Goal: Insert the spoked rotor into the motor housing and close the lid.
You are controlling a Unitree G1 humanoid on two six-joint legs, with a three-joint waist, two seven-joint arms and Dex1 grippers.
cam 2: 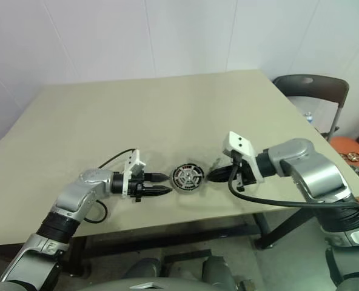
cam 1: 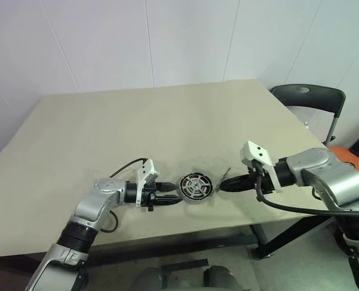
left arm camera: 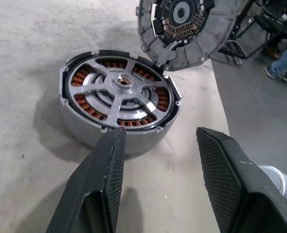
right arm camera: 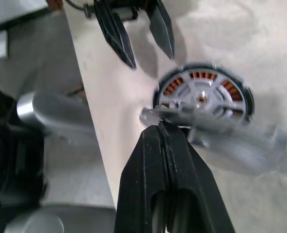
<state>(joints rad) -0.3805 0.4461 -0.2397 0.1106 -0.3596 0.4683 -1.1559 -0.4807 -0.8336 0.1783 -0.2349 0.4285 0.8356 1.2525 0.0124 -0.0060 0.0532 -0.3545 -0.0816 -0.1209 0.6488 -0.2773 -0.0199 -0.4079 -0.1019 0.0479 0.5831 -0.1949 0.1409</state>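
The motor housing (left arm camera: 117,114) sits near the beige worktop's (cam 1: 137,127) front edge, spoked rotor (left arm camera: 120,90) inside, lid (left arm camera: 189,29) tilted up; left claw (cam 1: 170,200) parted, empty; right claw (right arm camera: 164,133) closed at the lid; a chair (cam 1: 310,100) stands beyond

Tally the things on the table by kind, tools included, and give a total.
Rotor, seated in the housing: 1
Housing: 1
Lid, held up by the right claw: 1
Tools: 0
Total: 3
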